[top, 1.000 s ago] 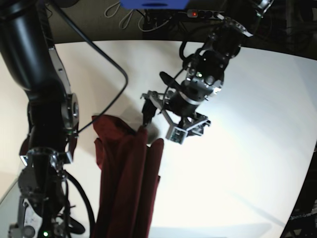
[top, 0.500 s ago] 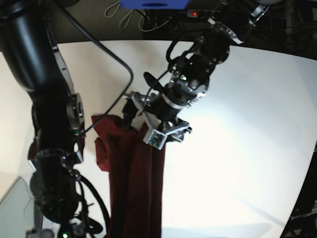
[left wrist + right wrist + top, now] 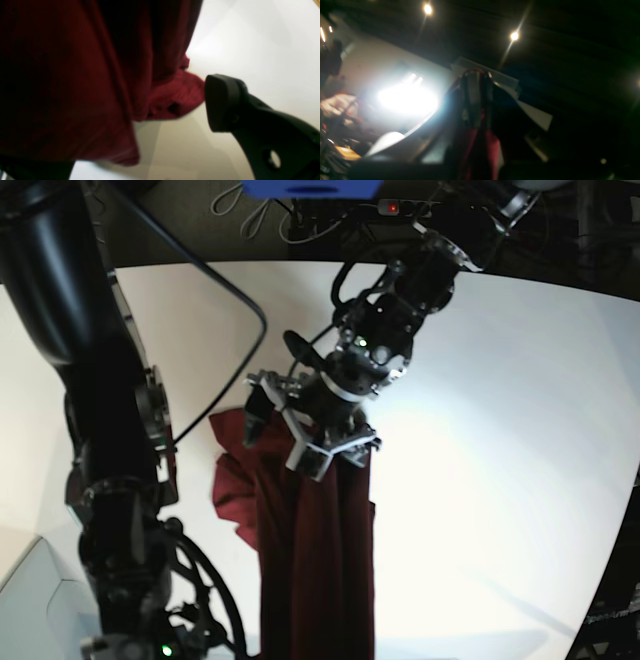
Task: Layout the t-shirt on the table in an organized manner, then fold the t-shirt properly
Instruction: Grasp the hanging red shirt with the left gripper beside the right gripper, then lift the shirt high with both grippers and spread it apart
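Observation:
The dark maroon t-shirt [image 3: 315, 560] hangs in a long bunched column over the white table [image 3: 500, 430], with a crumpled end [image 3: 235, 480] at its upper left. In the right wrist view my right gripper [image 3: 476, 100] points up at the dim ceiling, shut on a pinch of the t-shirt [image 3: 482, 150]. My left gripper [image 3: 280, 425] reaches in from the top right and stands open at the cloth's upper end. In the left wrist view one black finger [image 3: 222, 105] is next to a bunched fold of the t-shirt [image 3: 175, 100]; cloth hides the other finger.
My right arm's black column [image 3: 90, 380] fills the left side of the base view, with a cable [image 3: 230, 300] looping from it. Cords and a blue object [image 3: 310, 188] lie beyond the table's far curved edge. A pale box corner [image 3: 30, 600] sits at bottom left.
My left arm has swung left in the base view, onto the cloth's upper end. The hanging t-shirt has shifted to the right and its top has bunched. My right gripper stays shut.

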You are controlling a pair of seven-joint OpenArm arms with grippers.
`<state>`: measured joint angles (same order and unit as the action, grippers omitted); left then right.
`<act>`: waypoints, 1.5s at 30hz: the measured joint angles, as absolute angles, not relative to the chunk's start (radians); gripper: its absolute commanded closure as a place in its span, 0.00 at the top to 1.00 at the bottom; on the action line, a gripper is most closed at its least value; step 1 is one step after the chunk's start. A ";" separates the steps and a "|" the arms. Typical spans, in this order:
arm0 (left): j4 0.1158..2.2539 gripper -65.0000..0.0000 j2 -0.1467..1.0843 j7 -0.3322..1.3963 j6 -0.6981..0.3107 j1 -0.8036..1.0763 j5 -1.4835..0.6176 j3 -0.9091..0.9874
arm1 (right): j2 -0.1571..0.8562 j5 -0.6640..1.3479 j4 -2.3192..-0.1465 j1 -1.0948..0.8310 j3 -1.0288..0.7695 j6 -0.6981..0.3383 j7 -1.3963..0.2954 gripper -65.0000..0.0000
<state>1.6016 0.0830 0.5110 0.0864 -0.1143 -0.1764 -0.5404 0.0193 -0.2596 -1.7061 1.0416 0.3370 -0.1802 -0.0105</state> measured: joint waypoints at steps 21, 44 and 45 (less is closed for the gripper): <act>1.536 0.81 0.018 0.497 0.101 -0.177 -0.180 -0.504 | -0.041 -0.431 -1.689 1.038 0.344 -0.181 -0.011 0.00; 1.402 0.00 -0.063 0.349 0.102 -0.246 -0.180 -0.466 | -0.038 -0.431 -1.684 1.016 0.345 -0.183 -0.013 0.00; 1.417 0.02 -0.059 0.355 0.102 -0.231 -0.180 -0.466 | -0.038 -0.431 -1.683 1.016 0.345 -0.183 -0.015 0.00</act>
